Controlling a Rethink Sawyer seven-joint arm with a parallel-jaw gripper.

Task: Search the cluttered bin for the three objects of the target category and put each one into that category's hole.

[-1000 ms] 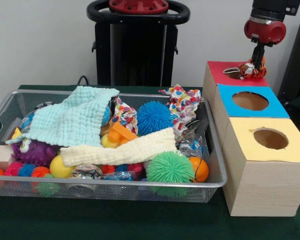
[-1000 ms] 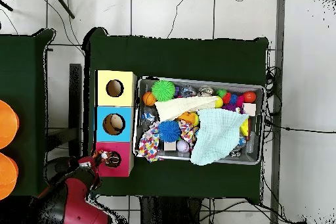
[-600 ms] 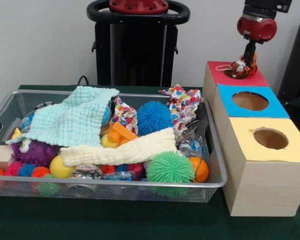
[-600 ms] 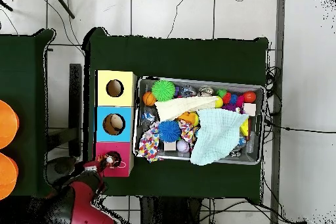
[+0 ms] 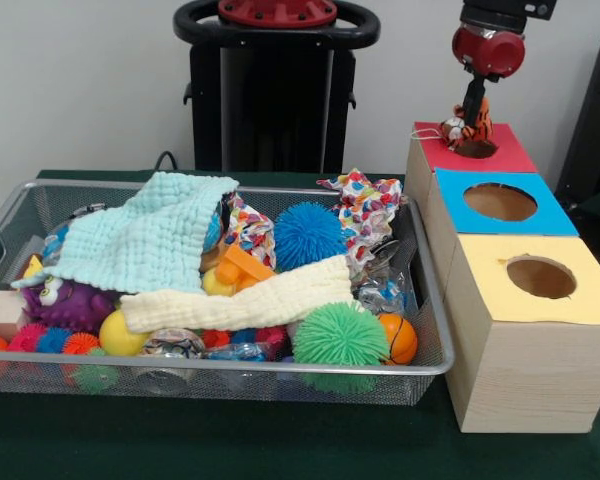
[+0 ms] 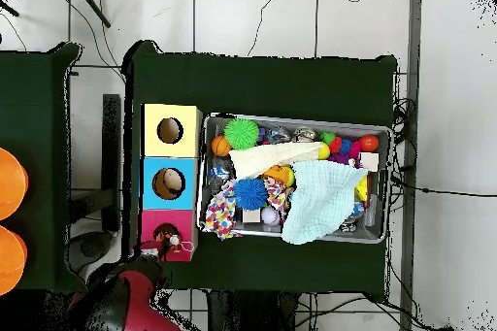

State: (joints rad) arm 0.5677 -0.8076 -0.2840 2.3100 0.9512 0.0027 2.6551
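My gripper (image 5: 470,112) hangs over the middle of the red-topped box (image 5: 510,158), shut on a small orange, striped plush toy (image 5: 461,128). The toy sits just left of and above the middle of the red box's hole (image 5: 477,150). In the overhead view the toy (image 6: 172,242) lies near the red box's (image 6: 155,222) middle, over its hole (image 6: 166,233), with the red arm (image 6: 131,300) below it. The wire bin (image 5: 432,368) holds a heap of toys and cloths.
A blue-topped box (image 5: 450,192) and a yellow-topped box (image 5: 580,300) stand in a row with the red one, right of the bin. Inside the bin are a light blue cloth (image 5: 145,240), a cream cloth (image 5: 245,300), spiky balls (image 5: 338,335) and a purple plush (image 5: 65,300).
The gripper has carried the plush toy leftward and a little up in the front view, from over the red box's right part to about over its hole.
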